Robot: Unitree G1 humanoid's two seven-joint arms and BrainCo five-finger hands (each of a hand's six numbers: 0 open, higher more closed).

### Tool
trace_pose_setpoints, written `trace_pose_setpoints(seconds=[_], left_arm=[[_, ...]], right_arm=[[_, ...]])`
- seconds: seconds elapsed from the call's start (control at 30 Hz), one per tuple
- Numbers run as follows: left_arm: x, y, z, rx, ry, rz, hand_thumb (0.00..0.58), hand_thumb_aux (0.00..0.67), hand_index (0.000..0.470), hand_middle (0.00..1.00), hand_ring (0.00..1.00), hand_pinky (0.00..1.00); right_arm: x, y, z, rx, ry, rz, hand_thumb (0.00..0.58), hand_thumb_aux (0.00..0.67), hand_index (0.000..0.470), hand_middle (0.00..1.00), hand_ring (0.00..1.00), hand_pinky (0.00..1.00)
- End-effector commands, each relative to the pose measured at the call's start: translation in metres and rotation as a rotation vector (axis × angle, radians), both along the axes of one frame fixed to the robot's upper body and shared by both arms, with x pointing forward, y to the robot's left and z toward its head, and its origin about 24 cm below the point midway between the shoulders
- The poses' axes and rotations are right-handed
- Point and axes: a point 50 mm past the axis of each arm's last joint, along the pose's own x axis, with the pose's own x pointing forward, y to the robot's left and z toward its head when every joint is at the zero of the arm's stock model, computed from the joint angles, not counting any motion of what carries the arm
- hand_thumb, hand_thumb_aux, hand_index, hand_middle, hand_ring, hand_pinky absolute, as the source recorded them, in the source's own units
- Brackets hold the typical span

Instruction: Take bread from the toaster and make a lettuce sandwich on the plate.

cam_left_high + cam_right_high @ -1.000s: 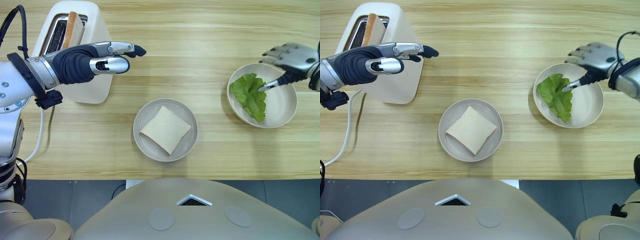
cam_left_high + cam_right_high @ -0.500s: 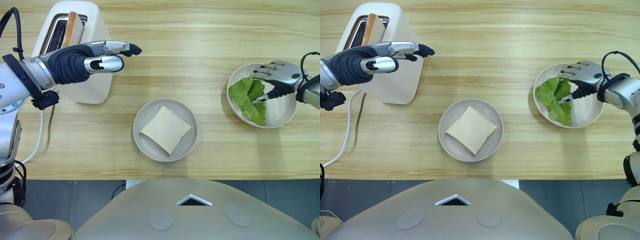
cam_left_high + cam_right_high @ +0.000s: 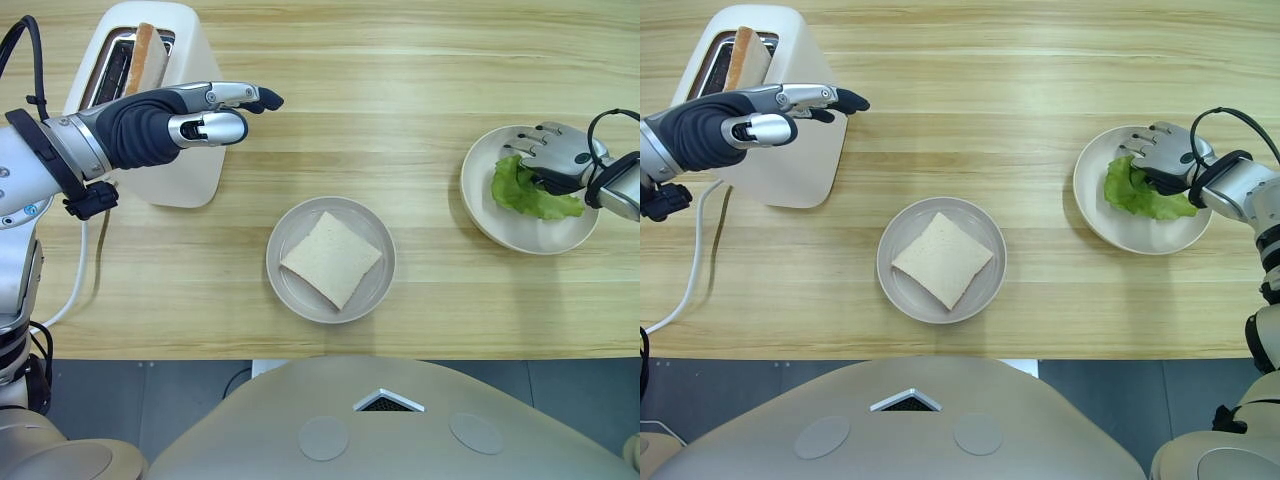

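Green ruffled lettuce (image 3: 524,193) bunched in bowl (image 3: 478,206), right hand (image 3: 560,156) curled around it; left hand (image 3: 185,112) outstretched.

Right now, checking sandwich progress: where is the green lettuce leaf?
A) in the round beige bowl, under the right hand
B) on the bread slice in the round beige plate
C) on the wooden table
A: the green lettuce leaf lies in the round beige bowl, the right hand curled on it; the bread slice is bare.

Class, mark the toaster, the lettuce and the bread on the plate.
toaster (image 3: 183,176): left eye view, white side wall.
lettuce (image 3: 516,190): left eye view, leaf's left part.
bread (image 3: 330,258): left eye view, slice's middle.
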Motion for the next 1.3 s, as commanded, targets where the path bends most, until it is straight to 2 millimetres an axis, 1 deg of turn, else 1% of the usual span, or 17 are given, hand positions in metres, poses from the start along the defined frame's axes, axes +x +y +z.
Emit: trace_pose_setpoints(seconds=[0.03, 0.13, 0.23, 0.3, 0.33, 0.4, 0.43, 0.5, 0.57, 0.63, 0.67, 0.8, 0.87, 0.97, 1.07, 1.2, 1.3], left_arm=[[0.002, 0.001, -0.003, 0.001, 0.006, 0.008, 0.0, 0.0, 0.0, 0.0, 0.0, 0.0], [0.004, 0.0, -0.004, -0.002, 0.007, 0.003, 0.0, 0.0, 0.0, 0.0, 0.0, 0.0], [0.005, -0.001, -0.005, -0.005, 0.006, -0.001, 0.0, 0.0, 0.0, 0.0, 0.0, 0.0], [0.006, -0.001, -0.005, -0.008, 0.005, -0.003, 0.0, 0.0, 0.0, 0.0, 0.0, 0.0], [0.006, -0.001, -0.005, -0.009, 0.003, -0.004, 0.0, 0.0, 0.0, 0.0, 0.0, 0.0], [0.006, -0.001, -0.004, -0.013, -0.002, -0.007, 0.0, 0.0, 0.0, 0.0, 0.0, 0.0], [0.007, -0.002, -0.004, -0.015, -0.003, -0.009, 0.0, 0.0, 0.0, 0.0, 0.0, 0.0], [0.007, -0.002, -0.002, -0.018, -0.009, -0.012, 0.0, 0.0, 0.0, 0.0, 0.0, 0.0], [0.008, -0.003, 0.002, -0.015, -0.025, -0.019, 0.0, 0.0, 0.0, 0.0, 0.0, 0.0], [0.007, -0.002, 0.011, 0.004, -0.059, -0.024, 0.0, 0.0, 0.0, 0.0, 0.0, 0.0], [0.004, -0.001, 0.02, 0.012, -0.086, -0.028, 0.0, 0.0, 0.0, 0.0, 0.0, 0.0], [-0.011, 0.0, 0.056, 0.08, -0.212, -0.052, 0.0, 0.0, 0.0, 0.0, 0.0, 0.0], [-0.02, 0.001, 0.072, 0.143, -0.276, -0.043, 0.0, 0.0, 0.0, 0.0, 0.0, 0.0], [-0.024, 0.008, 0.089, 0.209, -0.326, -0.008, 0.0, 0.0, 0.0, 0.0, 0.0, 0.0], [-0.019, 0.014, 0.091, 0.231, -0.313, 0.017, 0.0, 0.0, 0.0, 0.0, 0.0, 0.0], [-0.011, 0.015, 0.081, 0.229, -0.273, 0.021, 0.0, 0.0, 0.0, 0.0, 0.0, 0.0], [-0.006, 0.018, 0.077, 0.226, -0.255, 0.03, 0.0, 0.0, 0.0, 0.0, 0.0, 0.0]], right_arm=[[0.007, 0.002, 0.019, 0.067, -0.011, -0.017, 0.58, 0.67, 0.47, 0.0, 0.0, 0.0], [0.014, 0.006, 0.049, 0.109, -0.042, -0.007, 0.58, 0.67, 0.47, 0.0, 0.0, 0.0], [0.02, 0.019, 0.089, 0.172, -0.091, 0.031, 0.58, 0.67, 0.47, 0.0, 0.0, 0.0], [0.019, 0.037, 0.115, 0.233, -0.105, 0.089, 0.58, 0.67, 0.47, 0.0, 0.0, 0.0], [0.018, 0.047, 0.124, 0.255, -0.106, 0.123, 0.58, 0.67, 0.47, 0.0, 0.0, 0.0], [0.017, 0.067, 0.139, 0.303, -0.11, 0.191, 0.58, 0.67, 0.47, 0.0, 0.0, 0.0], [0.015, 0.077, 0.142, 0.324, -0.099, 0.219, 0.58, 0.67, 0.47, 0.0, 0.0, 0.0], [0.011, 0.102, 0.14, 0.402, -0.036, 0.293, 0.58, 0.67, 0.47, 0.0, 0.0, 0.0], [0.004, 0.133, 0.122, 0.445, 0.073, 0.384, 0.58, 0.67, 0.47, 0.0, 0.0, 0.0], [-0.007, 0.154, 0.107, 0.465, 0.175, 0.45, 0.58, 0.67, 0.47, 0.0, 0.0, 0.0], [-0.011, 0.162, 0.101, 0.462, 0.221, 0.474, 0.58, 0.67, 0.47, 0.0, 0.0, 0.0], [-0.022, 0.188, 0.08, 0.422, 0.336, 0.544, 0.58, 0.67, 0.47, 0.0, 0.0, 0.0], [-0.028, 0.196, 0.07, 0.406, 0.388, 0.567, 0.58, 0.67, 0.47, 0.0, 0.0, 0.0], [-0.036, 0.207, 0.062, 0.398, 0.443, 0.606, 0.58, 0.67, 0.47, 0.0, 0.0, 0.0], [-0.04, 0.224, 0.061, 0.405, 0.435, 0.661, 0.58, 0.67, 0.47, 0.0, 0.0, 0.0], [-0.043, 0.239, 0.066, 0.423, 0.426, 0.707, 0.58, 0.67, 0.47, 0.0, 0.0, 0.0], [-0.045, 0.25, 0.073, 0.438, 0.407, 0.745, 0.58, 0.67, 0.47, 0.0, 0.0, 0.0]])
